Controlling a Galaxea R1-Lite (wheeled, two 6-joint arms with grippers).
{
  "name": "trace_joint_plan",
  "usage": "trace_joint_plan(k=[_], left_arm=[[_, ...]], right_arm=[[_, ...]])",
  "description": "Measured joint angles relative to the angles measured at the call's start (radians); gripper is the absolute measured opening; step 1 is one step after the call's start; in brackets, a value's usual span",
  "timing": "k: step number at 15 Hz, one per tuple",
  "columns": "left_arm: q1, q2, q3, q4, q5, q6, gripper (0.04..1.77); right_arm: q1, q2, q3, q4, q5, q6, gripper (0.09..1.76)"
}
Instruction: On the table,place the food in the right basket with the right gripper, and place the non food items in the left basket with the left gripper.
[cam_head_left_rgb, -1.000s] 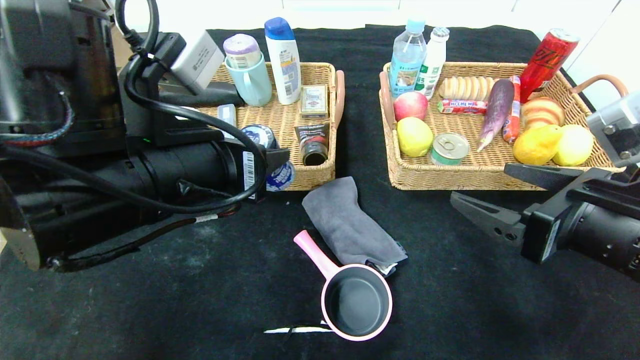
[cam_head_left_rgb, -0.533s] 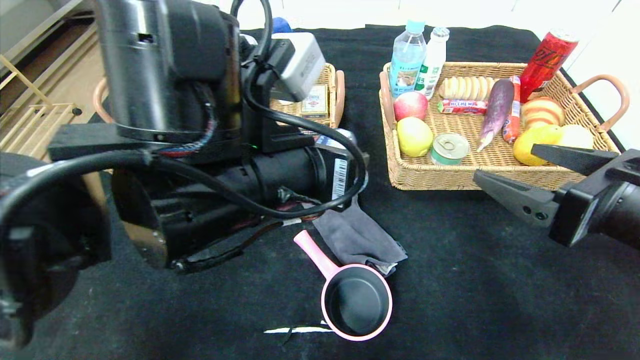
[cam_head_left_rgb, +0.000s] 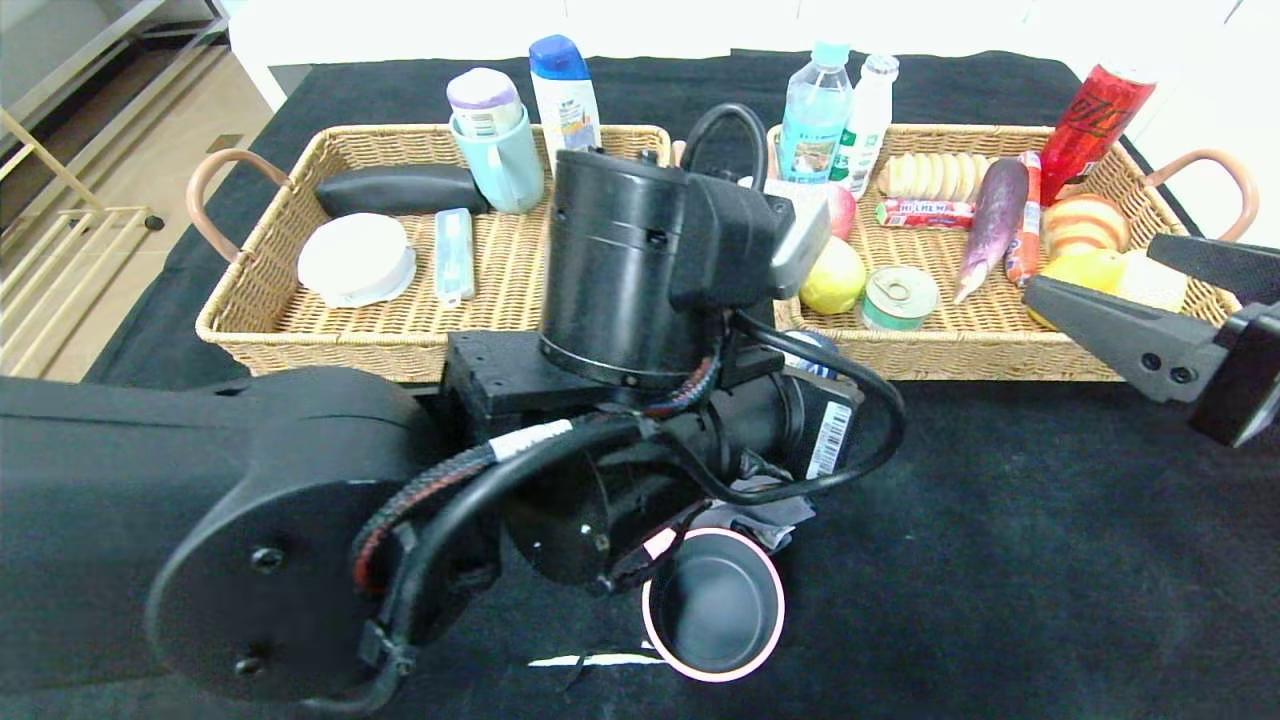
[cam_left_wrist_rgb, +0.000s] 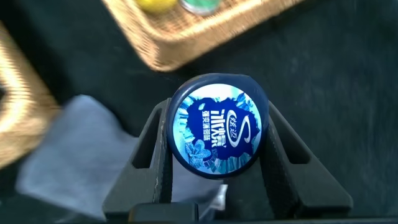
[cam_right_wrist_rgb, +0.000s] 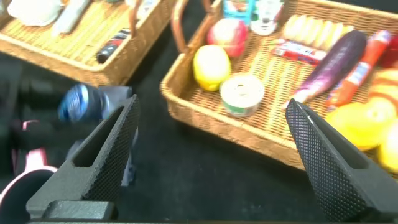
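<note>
L gripper (cam_left_wrist_rgb: 214, 146) clamped on dark blue jar (cam_left_wrist_rgb: 216, 126), above grey cloth (cam_left_wrist_rgb: 74, 149) betw. the 2 baskets, R gripper (cam_head_left_rgb: 1150, 300) jaws apart, nothing held, over front edge of R basket (cam_head_left_rgb: 950, 355), green tin (cam_head_left_rgb: 898, 297) inside it, pink saucepan (cam_head_left_rgb: 712, 605) on table (cam_head_left_rgb: 1000, 560), grey case (cam_head_left_rgb: 453, 254) in L basket (cam_head_left_rgb: 400, 335)

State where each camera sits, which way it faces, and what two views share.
Head view: on the robot's head, facing forward and down at the table, left basket and right basket; left arm fills the foreground, right gripper at right, fingers open.
Left wrist view: on the left wrist, looking along the left gripper, fingers shut on the dark blue jar, grey cloth below.
Right wrist view: on the right wrist, looking between its own fingers at the right basket.
Shared: the green-label tin shows in head and right wrist views.
</note>
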Motion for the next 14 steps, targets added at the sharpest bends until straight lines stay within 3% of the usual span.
trace_joint_plan(k=[6,14], left_arm=[[-0.044,0.097,-0.085,0.009,0.003,0.008,0.86],[-0.068,0.156,-0.103,0.018,0.014,0.017,0.86]], right_arm=[[-0.049,-0.035,-0.021,0.017,0.001,-0.009,1.71],[-0.085,-0.045,-0.023,0.019,0.007,-0.018,1.71]])
